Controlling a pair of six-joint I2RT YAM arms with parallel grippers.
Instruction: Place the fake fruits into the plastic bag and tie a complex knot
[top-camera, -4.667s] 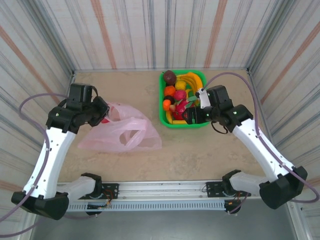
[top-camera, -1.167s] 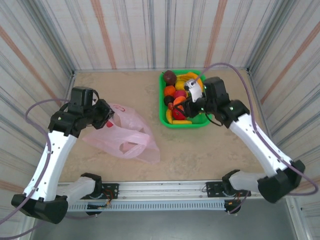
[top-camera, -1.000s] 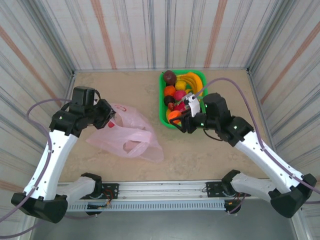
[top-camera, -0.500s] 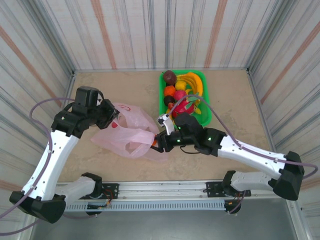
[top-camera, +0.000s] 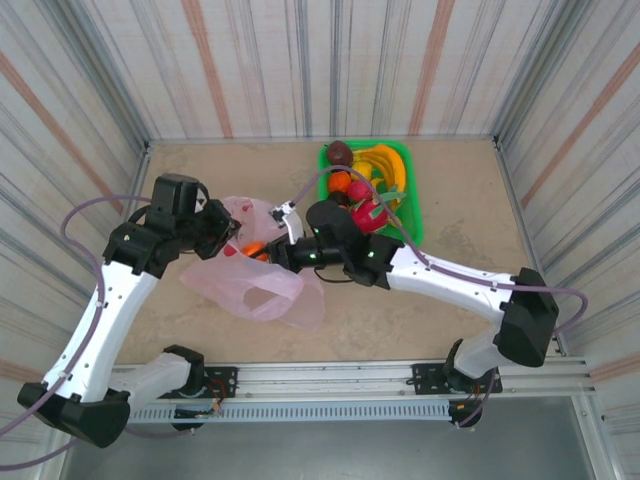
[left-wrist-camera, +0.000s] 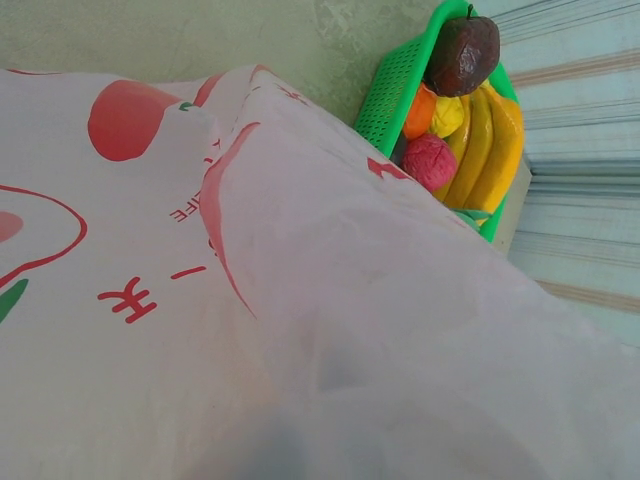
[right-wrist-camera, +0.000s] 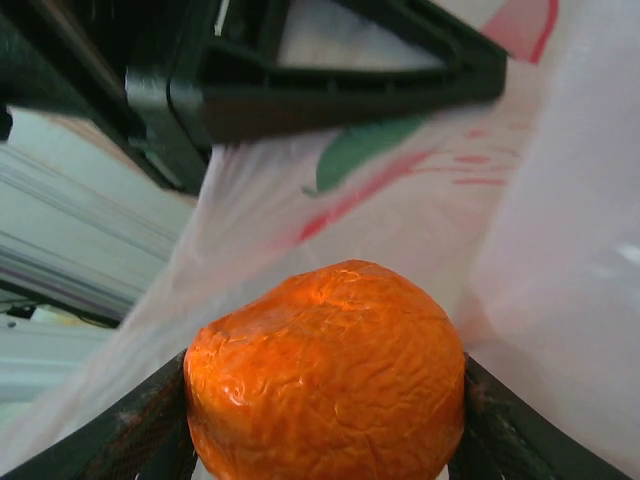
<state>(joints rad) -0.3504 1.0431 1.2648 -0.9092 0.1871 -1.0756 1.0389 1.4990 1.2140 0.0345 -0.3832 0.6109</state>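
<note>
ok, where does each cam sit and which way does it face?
Top: above and behind the robot, looking down on the table; left arm and right arm show.
Left wrist: over the bag, facing the basket.
Right wrist: facing the bag; its fingers grip the orange.
Shared: bag in all three; basket in top and left wrist.

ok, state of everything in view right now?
plastic bag: top edge lifted, mouth open
orange fruit: gripped, at the bag's mouth, not yet released
left gripper: shut on the plastic bag's edge
right gripper: shut on the orange fruit
green basket: upright, holding fruit
bananas: lying in the green basket
</note>
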